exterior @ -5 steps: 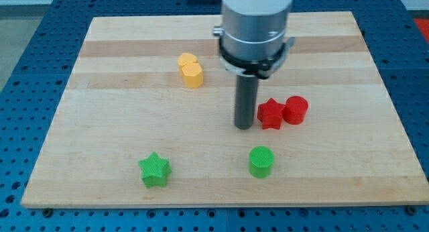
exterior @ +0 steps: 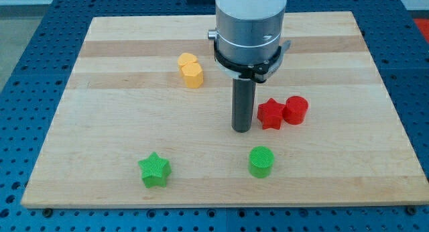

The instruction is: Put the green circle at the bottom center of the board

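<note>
The green circle (exterior: 261, 161) stands on the wooden board (exterior: 120, 125) near the view's bottom, a little right of centre. My tip (exterior: 241, 129) rests on the board above and slightly left of the green circle, apart from it. The tip is just left of the red star (exterior: 270, 114), with a small gap between them.
A red circle (exterior: 295, 109) touches the red star on its right. A green star (exterior: 155, 169) lies at the view's bottom left. Two yellow blocks (exterior: 190, 70) sit together at the upper middle. Blue pegboard surrounds the board.
My tip has moved slightly left and a little towards the view's bottom. No block has moved.
</note>
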Controlling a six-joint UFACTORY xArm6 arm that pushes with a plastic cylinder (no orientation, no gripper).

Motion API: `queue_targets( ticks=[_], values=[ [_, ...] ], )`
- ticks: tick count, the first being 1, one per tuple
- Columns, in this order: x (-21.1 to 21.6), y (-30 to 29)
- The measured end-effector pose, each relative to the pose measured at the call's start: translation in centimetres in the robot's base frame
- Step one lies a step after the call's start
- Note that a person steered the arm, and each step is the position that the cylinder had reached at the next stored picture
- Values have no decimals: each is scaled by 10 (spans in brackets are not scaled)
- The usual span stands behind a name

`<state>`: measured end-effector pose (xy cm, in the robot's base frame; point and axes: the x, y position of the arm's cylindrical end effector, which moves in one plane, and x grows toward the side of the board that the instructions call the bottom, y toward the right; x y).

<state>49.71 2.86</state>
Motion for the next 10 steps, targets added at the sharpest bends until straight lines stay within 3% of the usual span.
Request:
queue_targets(
  ticks=[4, 10],
  values=[
    [41, 87],
    [63, 67]
  ],
)
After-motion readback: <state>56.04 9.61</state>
